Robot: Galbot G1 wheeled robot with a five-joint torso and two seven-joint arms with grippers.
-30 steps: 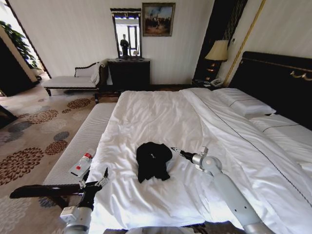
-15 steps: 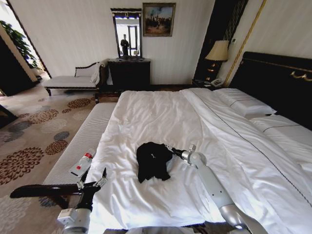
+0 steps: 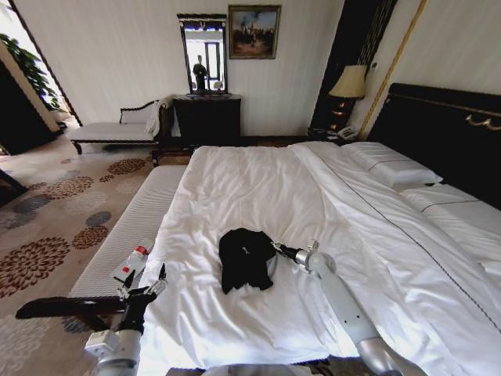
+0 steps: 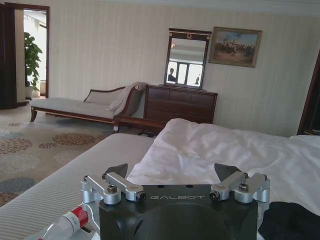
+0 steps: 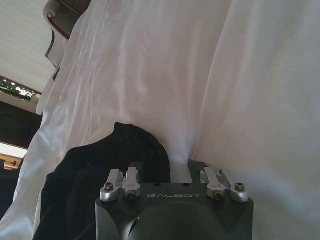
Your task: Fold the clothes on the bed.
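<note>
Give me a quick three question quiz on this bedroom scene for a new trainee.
1. True or false: the black T-shirt lies spread flat on the bed.
2. Which claw is beside the shirt: A left, B right?
3. What lies on the bench near the left claw?

Key:
1. False, it sits bunched on the duvet.
2. B, the right claw, closing at the shirt's edge.
3. A bottle with a red band.

Before you, the bed (image 3: 258, 188) with white duvet and dark headboard carries the black T-shirt (image 3: 246, 258) bunched near its foot and white pillows (image 3: 391, 166) at the head; a bottle (image 3: 130, 264) lies on the adjoining bench (image 3: 133, 227)
</note>
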